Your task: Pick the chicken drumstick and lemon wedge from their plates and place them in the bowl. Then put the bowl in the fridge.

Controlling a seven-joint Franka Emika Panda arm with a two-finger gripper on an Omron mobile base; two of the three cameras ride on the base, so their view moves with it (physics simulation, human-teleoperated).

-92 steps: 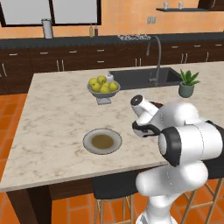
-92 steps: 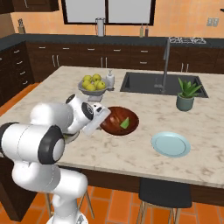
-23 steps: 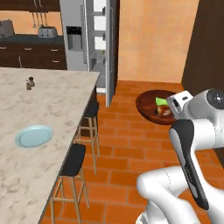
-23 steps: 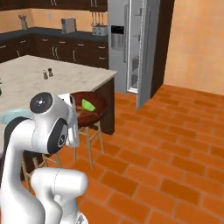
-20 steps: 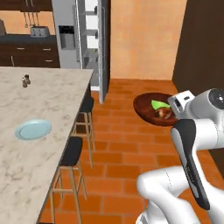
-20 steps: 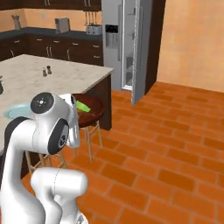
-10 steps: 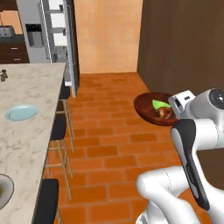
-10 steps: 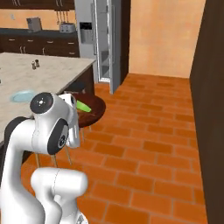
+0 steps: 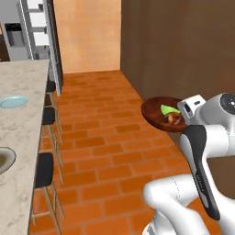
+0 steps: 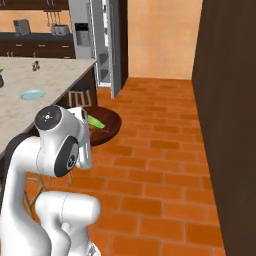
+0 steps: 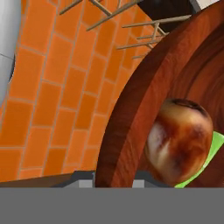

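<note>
kitchen | fridge (image 10: 95, 45) | island counter (image 9: 20, 114) | stools (image 9: 44, 170)

I see an orange brick floor (image 9: 101, 137) running away from me toward a plain orange wall (image 9: 89, 34) at the far end. A dark brown wood panel wall (image 10: 227, 100) stands along the right side. On my left is the marble island counter (image 9: 20, 124), with black bar stools (image 9: 45, 170) lined up against its edge. In the right base view I can make out small shakers (image 10: 35, 65) near the island's far end, and beyond them dark cabinets (image 10: 35, 49) with a toaster (image 10: 20, 26) on top
</note>
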